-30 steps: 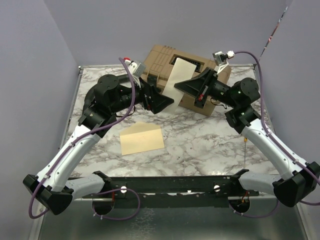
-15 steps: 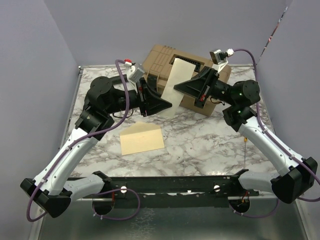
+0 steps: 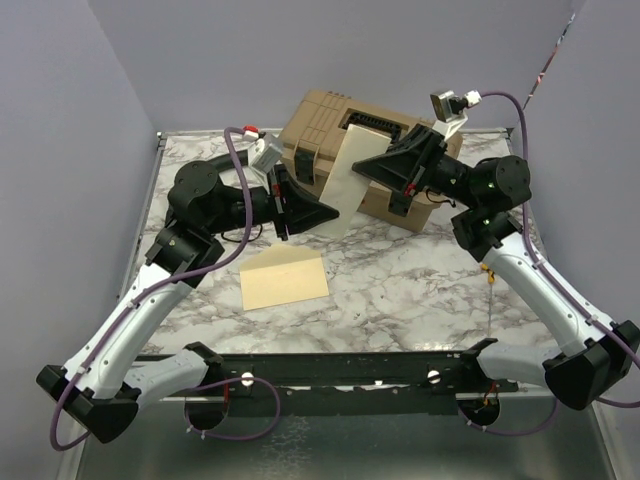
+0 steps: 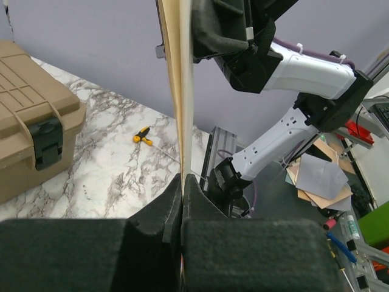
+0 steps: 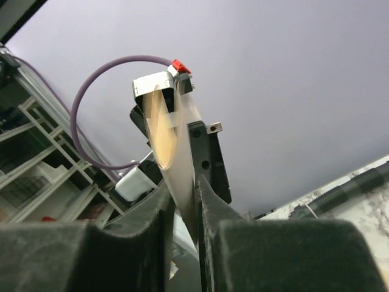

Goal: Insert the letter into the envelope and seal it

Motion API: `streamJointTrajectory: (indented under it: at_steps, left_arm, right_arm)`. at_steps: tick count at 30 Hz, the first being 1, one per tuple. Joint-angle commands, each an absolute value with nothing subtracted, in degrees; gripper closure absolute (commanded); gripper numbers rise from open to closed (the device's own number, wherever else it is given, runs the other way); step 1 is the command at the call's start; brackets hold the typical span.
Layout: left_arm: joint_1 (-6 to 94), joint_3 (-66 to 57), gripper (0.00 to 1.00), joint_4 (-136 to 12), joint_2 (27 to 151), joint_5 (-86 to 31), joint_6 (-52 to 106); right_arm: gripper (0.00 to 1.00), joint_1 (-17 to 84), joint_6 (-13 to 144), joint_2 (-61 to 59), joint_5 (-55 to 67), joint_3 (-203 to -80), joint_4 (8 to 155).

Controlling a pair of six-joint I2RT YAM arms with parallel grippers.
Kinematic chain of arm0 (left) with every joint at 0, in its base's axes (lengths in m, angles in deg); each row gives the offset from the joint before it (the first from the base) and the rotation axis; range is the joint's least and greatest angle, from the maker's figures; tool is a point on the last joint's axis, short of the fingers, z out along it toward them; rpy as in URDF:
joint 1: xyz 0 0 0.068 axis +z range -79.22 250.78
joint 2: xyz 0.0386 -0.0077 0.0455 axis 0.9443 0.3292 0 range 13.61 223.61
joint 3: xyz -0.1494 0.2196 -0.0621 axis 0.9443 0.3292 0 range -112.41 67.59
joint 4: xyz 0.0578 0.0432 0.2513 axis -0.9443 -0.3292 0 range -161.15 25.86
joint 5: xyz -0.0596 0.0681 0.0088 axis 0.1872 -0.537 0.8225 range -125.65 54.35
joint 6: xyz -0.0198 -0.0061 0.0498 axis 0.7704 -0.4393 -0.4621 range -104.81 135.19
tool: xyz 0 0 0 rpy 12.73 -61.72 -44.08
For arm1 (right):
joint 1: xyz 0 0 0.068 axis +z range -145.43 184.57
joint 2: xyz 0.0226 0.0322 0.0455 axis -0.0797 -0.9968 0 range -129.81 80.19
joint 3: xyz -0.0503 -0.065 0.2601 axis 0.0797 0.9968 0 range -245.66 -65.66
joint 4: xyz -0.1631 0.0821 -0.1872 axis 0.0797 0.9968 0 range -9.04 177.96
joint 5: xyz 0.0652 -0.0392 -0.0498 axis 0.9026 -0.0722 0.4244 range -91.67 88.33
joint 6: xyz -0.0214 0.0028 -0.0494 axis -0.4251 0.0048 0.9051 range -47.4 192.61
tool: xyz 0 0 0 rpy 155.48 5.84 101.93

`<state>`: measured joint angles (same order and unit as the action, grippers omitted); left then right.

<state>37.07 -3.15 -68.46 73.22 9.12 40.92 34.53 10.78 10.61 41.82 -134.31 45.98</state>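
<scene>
Left wrist: letter (image 4: 180, 91) edge-on in left tool (image 4: 182, 185), faces hidden, top cropped.

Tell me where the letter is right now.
In the top view, the letter is held up between the grippers, near the centre, with the tan toolbox farther back.

Looking down from above and behind on the table (image 3: 400, 285). Close from each wrist toward the other arm (image 4: 304, 67). Sharing the toolbox (image 4: 24, 91) between top and left wrist.

Arms (image 3: 130, 310): white shells, black joints.
Cables (image 5: 127, 59): purple, looped.
Fingers (image 4: 243, 255): black, textured pads.
Wrist cameras (image 3: 268, 152): grey housings.
</scene>
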Motion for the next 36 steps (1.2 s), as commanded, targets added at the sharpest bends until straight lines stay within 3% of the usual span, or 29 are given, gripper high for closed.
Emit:
streamJointTrajectory:
  at_steps: [1,2,4,6,7,10,17,22,26,32,33,34,36]
  left_arm:
    - [37.18,-2.62,1.00,-67.27,71.23,10.17,41.32]
    - [37.25,-2.85,0.92,-67.24,71.18,9.82,41.62]
    - [37.17,-3.66,0.48,-67.06,71.34,8.27,42.60]
    - [37.17,-4.16,0.29,-65.47,71.59,5.83,44.86]
    - [37.15,-4.12,0.24,-63.73,71.73,4.28,46.97]
    - [37.16,-1.38,0.22,-53.42,71.96,-1.05,55.85]
    - [37.17,8.67,0.40,-23.72,72.65,-10.84,78.94]
    - [37.11,8.10,0.53,-22.01,73.39,-13.02,79.75]
    - [37.05,8.87,0.98,-20.66,74.07,-13.73,80.68]
    - [37.12,10.44,1.00,-21.31,73.02,-13.35,76.84]
    - [37.12,10.35,1.00,-22.23,72.82,-13.22,75.60]
    - [37.14,10.04,1.00,-23.43,72.65,-12.78,74.14]
    - [37.12,8.78,1.00,-28.39,72.20,-11.86,69.43]
  right_arm:
    - [0.93,34.59,11.81,11.47,38.65,-135.80,45.85]
    - [0.99,34.60,11.67,11.40,37.98,-135.88,45.37]
    - [1.00,34.63,11.85,11.37,36.07,-135.84,44.03]
    - [1.00,34.62,11.82,11.47,32.96,-135.63,42.13]
    - [1.00,34.63,11.79,11.46,31.49,-135.63,41.00]
    - [1.00,34.63,10.95,11.01,26.67,-135.35,36.02]
    - [1.00,34.72,7.56,8.04,22.88,-135.66,25.87]
    - [1.00,34.78,6.34,6.71,21.88,-136.44,24.51]
    - [1.00,34.81,6.52,6.14,22.78,-137.06,25.79]
    - [0.99,34.81,9.51,8.24,21.41,-135.51,28.63]
    - [0.97,34.78,10.16,8.74,21.21,-135.39,29.45]
    - [0.89,34.80,10.76,9.16,21.48,-135.23,30.38]
    - [0.64,34.81,13.74,10.63,22.14,-134.66,33.46]
